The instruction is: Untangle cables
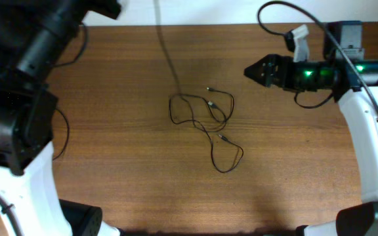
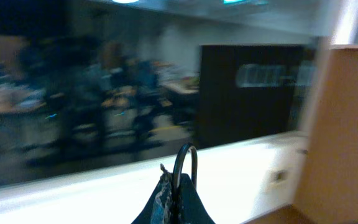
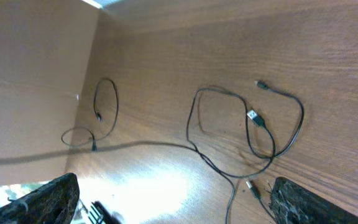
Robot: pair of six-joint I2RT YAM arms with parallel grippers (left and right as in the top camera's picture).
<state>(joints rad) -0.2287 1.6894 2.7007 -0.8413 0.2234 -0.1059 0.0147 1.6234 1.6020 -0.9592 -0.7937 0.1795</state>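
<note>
The cables (image 1: 205, 121) lie as a loose tangle of thin black loops with small plugs on the middle of the wooden table. One strand (image 1: 168, 56) rises from the tangle up past the table's far edge. In the left wrist view my left gripper (image 2: 178, 186) is shut on a black cable loop (image 2: 188, 158), raised and facing the room. My right gripper (image 1: 251, 71) hovers right of and behind the tangle; in the right wrist view its fingers (image 3: 173, 205) are wide apart and empty, with the cables (image 3: 253, 124) below them.
The left arm's black body (image 1: 18, 98) covers the table's left side, with a loose cable loop (image 1: 63, 134) beside it. The right arm (image 1: 366, 124) runs along the right edge. A white wall band lies beyond the far edge (image 1: 195, 25).
</note>
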